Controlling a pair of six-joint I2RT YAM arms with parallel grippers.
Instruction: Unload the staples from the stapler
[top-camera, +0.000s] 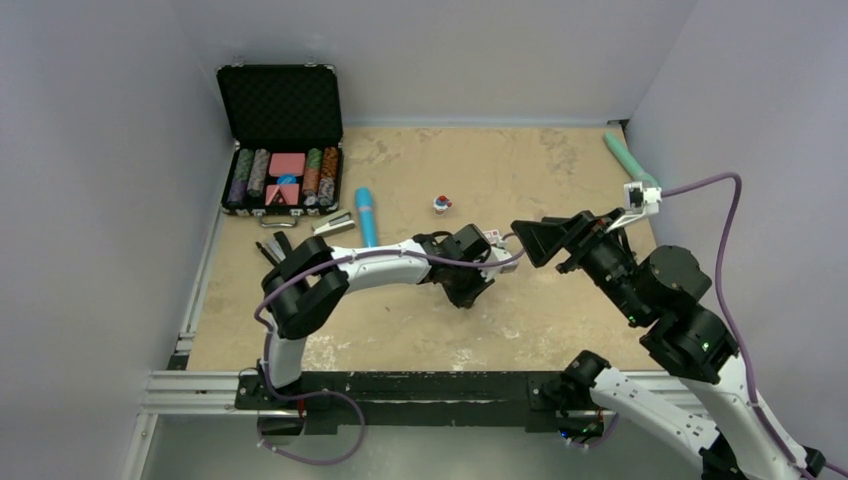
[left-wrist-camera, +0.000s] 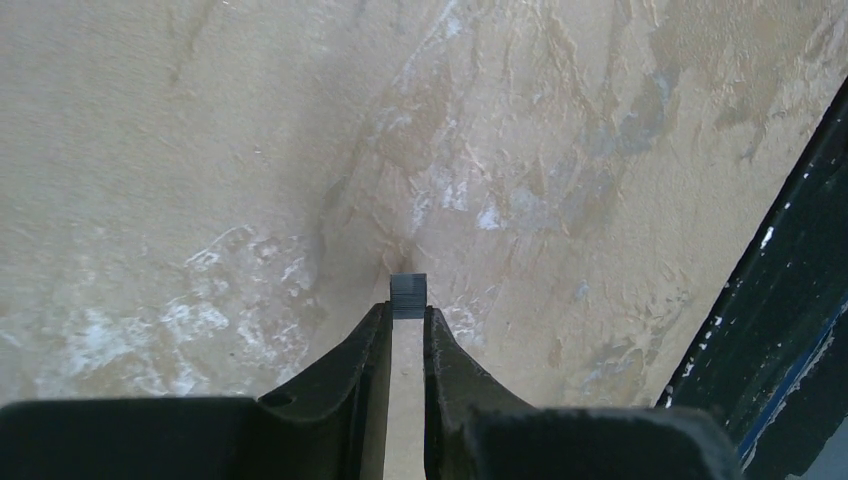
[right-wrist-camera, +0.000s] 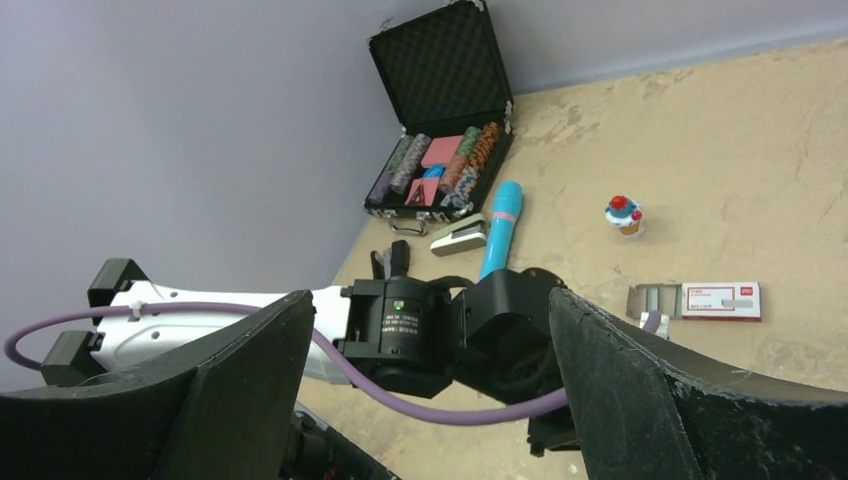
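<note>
The grey stapler (top-camera: 333, 223) lies on the table in front of the chip case; it also shows in the right wrist view (right-wrist-camera: 460, 235). My left gripper (left-wrist-camera: 408, 308) is shut on a small strip of staples (left-wrist-camera: 408, 295), which is pinched between the fingertips just above the tabletop. In the top view the left gripper (top-camera: 468, 288) points down at mid-table. My right gripper (top-camera: 533, 241) is open and empty, raised, and faces the left wrist (right-wrist-camera: 430, 300). An open staple box (right-wrist-camera: 700, 300) lies by the left arm.
An open black case of poker chips (top-camera: 283, 150) stands at the back left. A blue tube (top-camera: 366, 215) lies next to the stapler. A small cupcake toy (top-camera: 442, 203) sits at mid-table. A teal stick (top-camera: 628, 156) lies at the back right. The table's dark edge rail (left-wrist-camera: 790, 320) is close.
</note>
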